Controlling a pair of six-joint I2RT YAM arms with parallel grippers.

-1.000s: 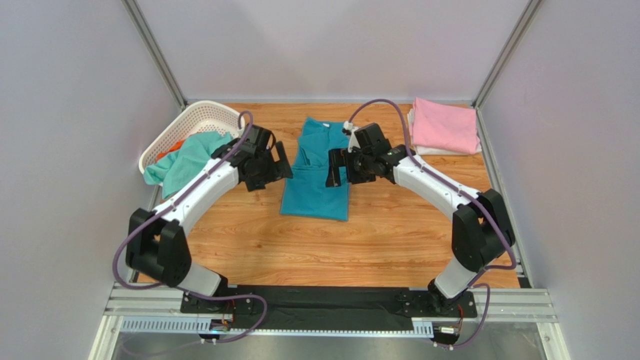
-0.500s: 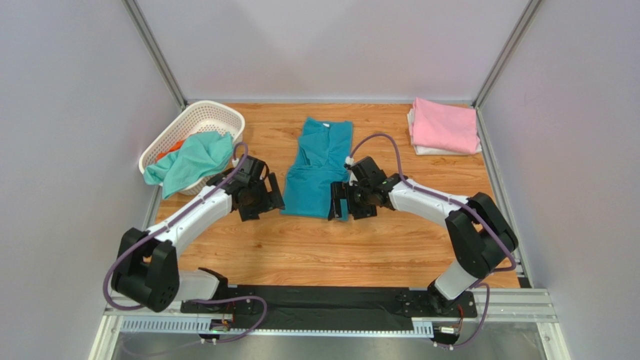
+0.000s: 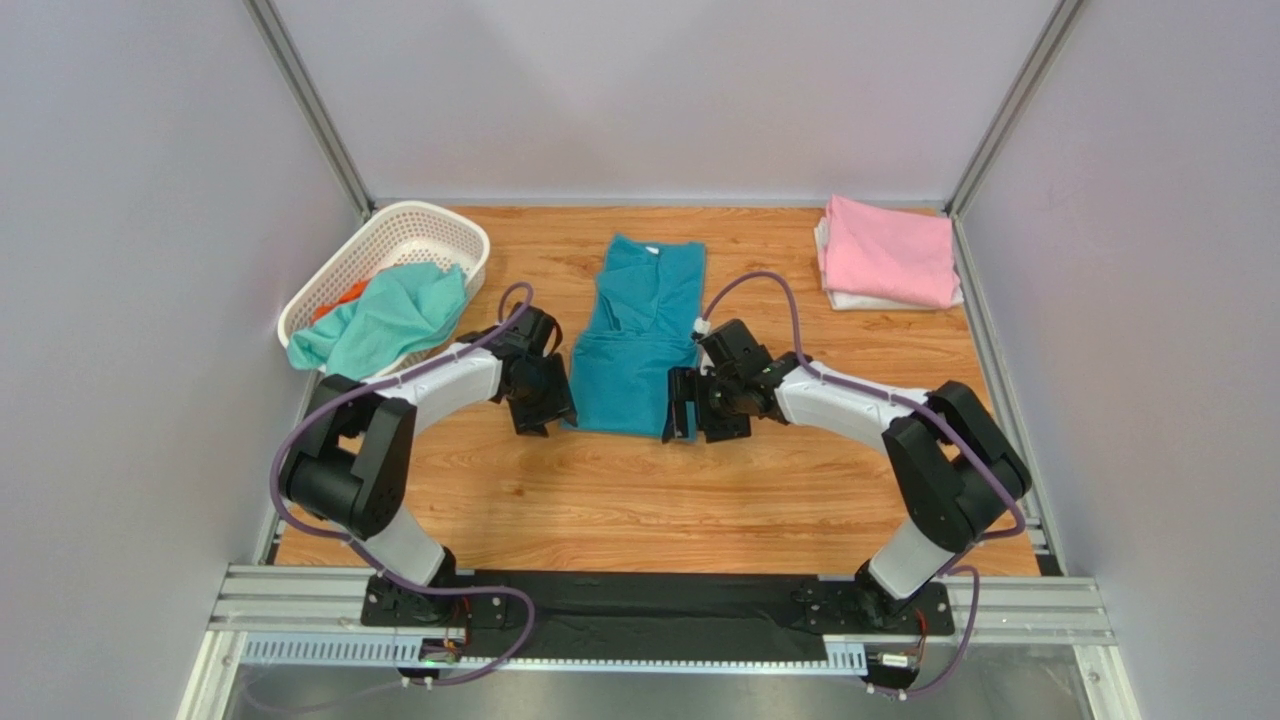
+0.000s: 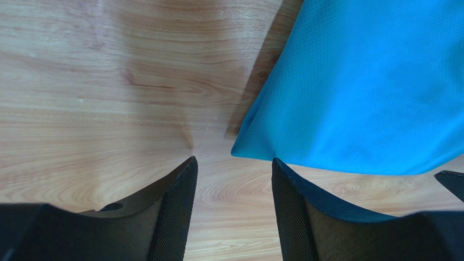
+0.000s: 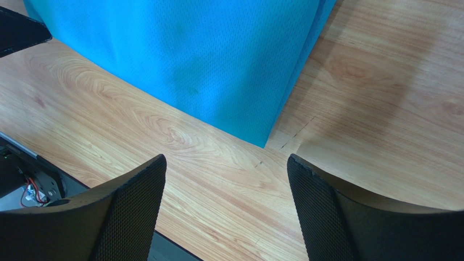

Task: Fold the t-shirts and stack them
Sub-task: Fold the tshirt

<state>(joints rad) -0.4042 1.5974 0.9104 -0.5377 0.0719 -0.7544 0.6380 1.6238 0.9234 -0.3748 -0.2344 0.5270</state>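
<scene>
Now the teal t-shirt lies between left fingers and right fingers.

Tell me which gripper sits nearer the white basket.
Left. The left gripper is at the teal t-shirt's near-left corner, on the basket's side. The right gripper is at its near-right corner, across the shirt.

Plain grey walls enclose an evenly lit wood-grain table.

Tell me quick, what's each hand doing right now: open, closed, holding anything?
Left hand: open, holding nothing, by a corner of the teal t-shirt.
Right hand: open, holding nothing, by another corner.
</scene>
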